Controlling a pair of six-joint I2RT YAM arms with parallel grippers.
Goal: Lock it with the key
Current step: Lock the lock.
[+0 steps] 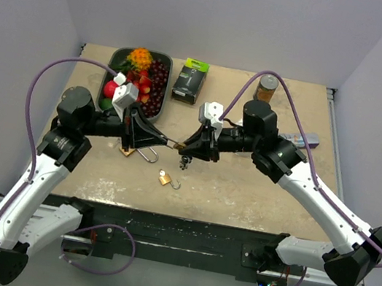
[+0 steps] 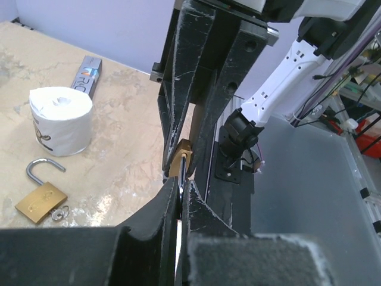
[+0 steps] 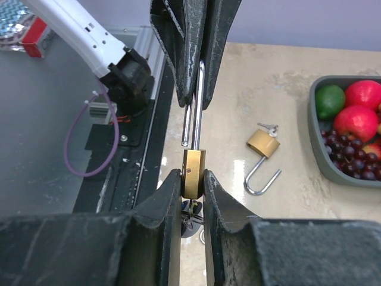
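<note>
Padlock point(image 3: 193, 170) body clamped in right gripper point(image 3: 193, 179), shackle point(image 3: 200, 107) in left gripper point(image 2: 181, 190)

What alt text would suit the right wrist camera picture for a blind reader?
The right gripper, at the bottom, is clamped on a brass padlock, whose open shackle is pinched from above by the left gripper. Behind, a second open padlock lies on the table near a tray of fruit.

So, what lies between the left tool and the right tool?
A brass padlock: the left tool clamps its shackle, the right tool its body. The right wrist view shows it best.
</note>
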